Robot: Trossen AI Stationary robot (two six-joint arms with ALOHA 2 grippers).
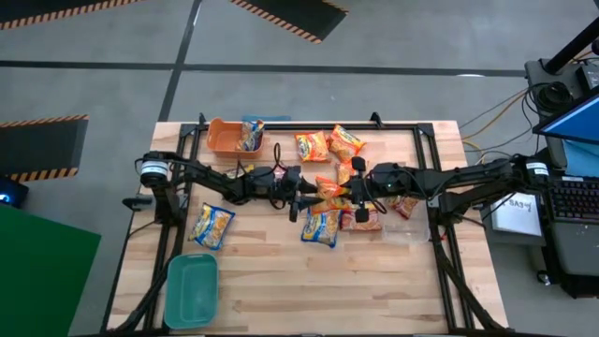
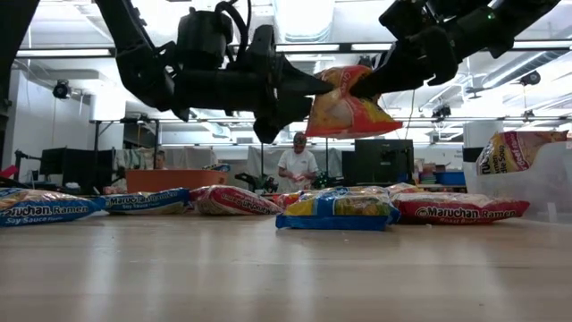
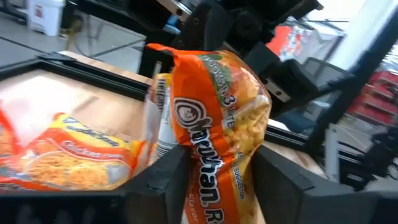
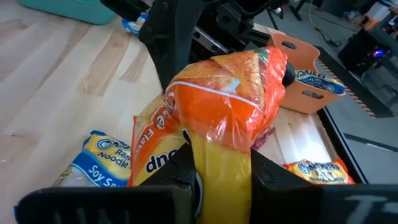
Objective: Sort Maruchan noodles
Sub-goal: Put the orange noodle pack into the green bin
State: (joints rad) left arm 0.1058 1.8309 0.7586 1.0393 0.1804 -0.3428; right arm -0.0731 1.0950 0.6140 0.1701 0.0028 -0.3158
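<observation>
The pale wooden plank table [image 1: 281, 281] carries an orange plastic bin [image 1: 225, 134] at its eleven o'clock corner. Above mid-table, the right gripper [image 2: 362, 85] is pinched tight on the orange crinkly plastic Maruchan noodle packet [image 2: 349, 107], lifted clear of the loose packets below. The left gripper [image 3: 217, 180], at nine o'clock of the packet, brackets it with fingers partly spread. My advice: close the left firmly before the right releases.

Packet [image 2: 344, 105] between both grippers, seemingly.
</observation>
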